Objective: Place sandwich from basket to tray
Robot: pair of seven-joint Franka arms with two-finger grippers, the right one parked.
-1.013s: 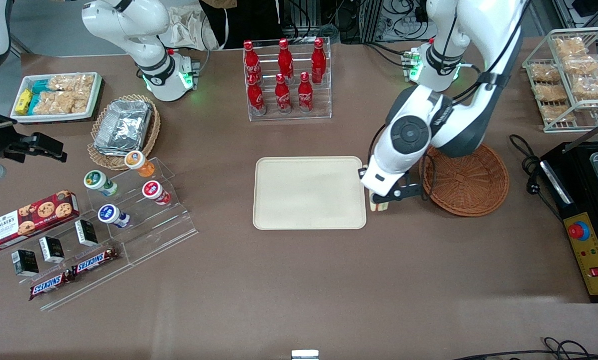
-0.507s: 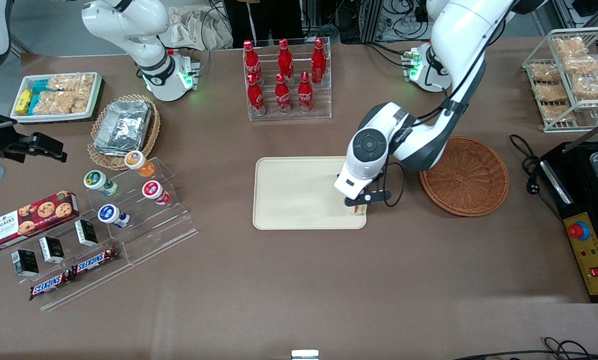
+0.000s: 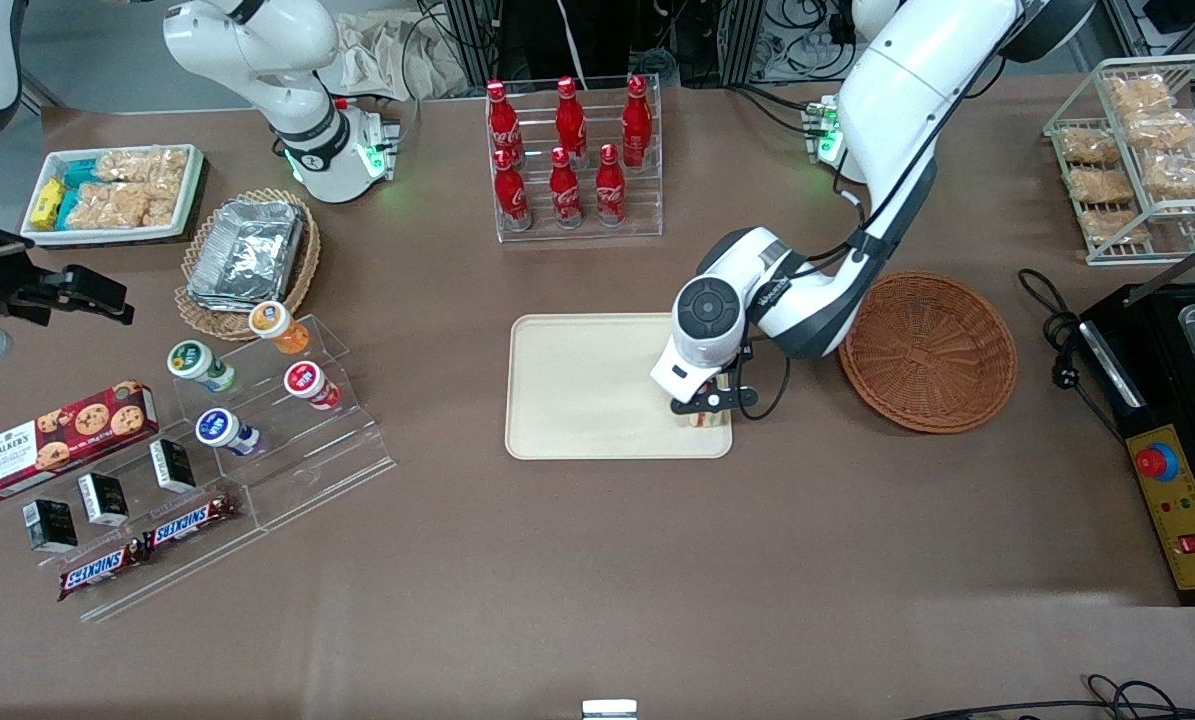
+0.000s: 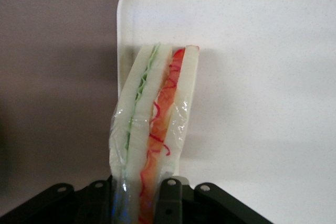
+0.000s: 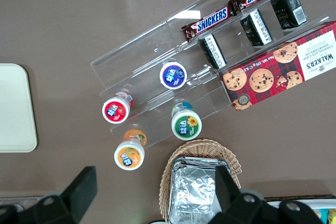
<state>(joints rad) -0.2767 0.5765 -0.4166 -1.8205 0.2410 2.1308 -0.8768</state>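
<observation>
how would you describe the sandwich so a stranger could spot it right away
Find the cream tray in the middle of the table, beside the brown wicker basket. At the tray's corner nearest that basket, the pincer is shut on the sandwich. It is a plastic-wrapped white-bread wedge with green and red-orange filling, the only thing on the tray.

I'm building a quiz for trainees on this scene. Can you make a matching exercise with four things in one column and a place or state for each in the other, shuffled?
Things:
1. sandwich
2. basket
3. tray
4. gripper

Places or states:
A. holds nothing, toward the working arm's end of the table
B. over the tray's corner nearest the basket
C. wrapped in clear film, clamped between the fingers
D. flat on the table beside the basket, nearer the front camera than the bottles

Pairs: 1-C, 2-A, 3-D, 4-B
</observation>
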